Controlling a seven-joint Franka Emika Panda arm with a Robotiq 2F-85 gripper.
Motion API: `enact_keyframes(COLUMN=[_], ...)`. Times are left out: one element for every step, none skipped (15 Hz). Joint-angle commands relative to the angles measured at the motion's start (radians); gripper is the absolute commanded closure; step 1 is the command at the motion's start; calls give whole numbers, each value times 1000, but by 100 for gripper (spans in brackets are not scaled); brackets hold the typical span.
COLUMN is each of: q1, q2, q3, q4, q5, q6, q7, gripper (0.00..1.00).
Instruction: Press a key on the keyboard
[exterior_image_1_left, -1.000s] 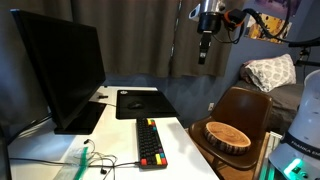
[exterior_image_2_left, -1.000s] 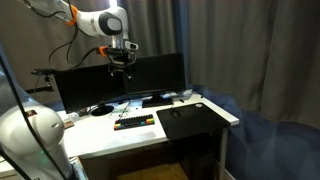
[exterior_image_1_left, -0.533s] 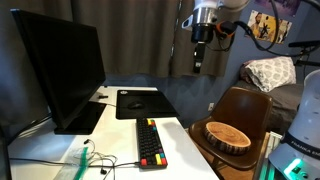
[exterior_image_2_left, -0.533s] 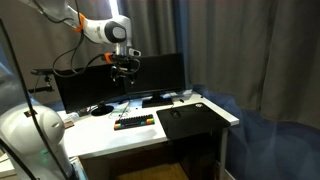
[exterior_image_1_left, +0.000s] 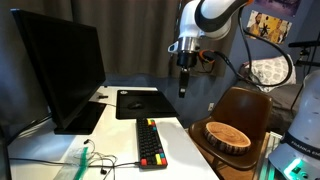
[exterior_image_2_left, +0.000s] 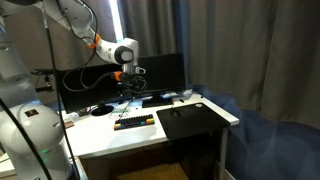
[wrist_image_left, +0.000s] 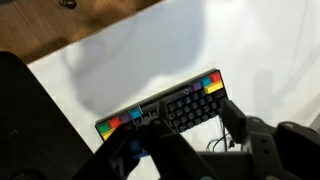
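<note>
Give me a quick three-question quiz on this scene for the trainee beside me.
1. True or false: the hand is touching the keyboard.
2. The keyboard's coloured keys include: A red, yellow and green; B pink only; C none, all are white.
3. Fill in: in the wrist view the keyboard lies on a ____ desk.
Key: 1 false, the hand hangs in the air above the desk; 2 A; 3 white.
</note>
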Motion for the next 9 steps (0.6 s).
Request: enact_keyframes(q1=[4, 2, -1, -5, -8, -13, -17, -24, -30], q2=[86, 109, 127, 146, 163, 183, 201, 221, 239], q3=[20, 27, 35, 42, 48, 53, 57, 61, 63], q4=[3, 0, -3, -3, -2, -1, 0, 0, 1], q5=[86, 100, 112, 118, 119, 124, 126, 130, 130], q6=[71, 91, 115, 140, 160, 180, 196, 216, 232], q7=[-76, -87, -98, -105, -108, -120, -127, -142, -149], gripper=[70, 78, 84, 90, 98, 100, 100, 100, 100])
